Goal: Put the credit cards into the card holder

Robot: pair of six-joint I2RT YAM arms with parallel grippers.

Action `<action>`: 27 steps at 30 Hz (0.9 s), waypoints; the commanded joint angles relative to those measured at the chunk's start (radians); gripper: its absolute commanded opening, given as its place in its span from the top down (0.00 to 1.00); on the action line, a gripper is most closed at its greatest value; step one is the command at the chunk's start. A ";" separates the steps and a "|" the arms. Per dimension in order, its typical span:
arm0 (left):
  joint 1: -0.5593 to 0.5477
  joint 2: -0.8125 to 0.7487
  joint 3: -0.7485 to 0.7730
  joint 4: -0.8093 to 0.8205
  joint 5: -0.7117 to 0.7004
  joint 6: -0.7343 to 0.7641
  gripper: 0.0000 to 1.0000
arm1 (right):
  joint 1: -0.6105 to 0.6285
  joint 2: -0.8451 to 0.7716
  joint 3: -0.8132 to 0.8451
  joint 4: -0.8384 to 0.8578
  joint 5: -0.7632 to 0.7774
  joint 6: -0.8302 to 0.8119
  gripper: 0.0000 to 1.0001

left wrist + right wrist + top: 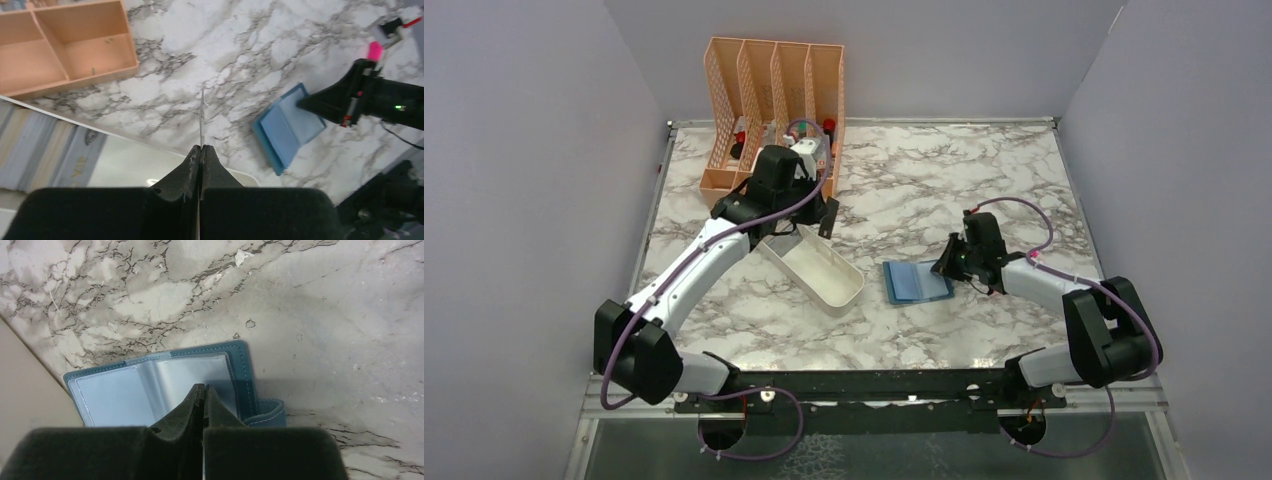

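**Credit card carried edge-on toward the opened card holder.** The left gripper (201,150), jaws pressed flat together, pinches one credit card (202,116) by its near edge. The card juts past the fingertips and shows only as a thin line above the marble table (944,190), just beyond the white tray (816,270). The card holder (916,282) lies open with its inner side up, well apart from the card. The right gripper (204,389), jaws also together, has its tips at the holder's clear inner leaf; whether it nips that leaf cannot be told. Recommended handling, as a judgement:
- Turn the card flat and parallel to the slot mouth.
- Approach low along the slot's axis, leading with one corner.
- Release only once the card is seated.
- Use the right arm to steady the holder, which would probably slide under a push.
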 commanded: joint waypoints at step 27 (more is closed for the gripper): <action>-0.295 0.391 -0.222 0.712 0.142 -0.625 1.00 | -0.001 -0.096 0.004 -0.188 0.088 -0.013 0.90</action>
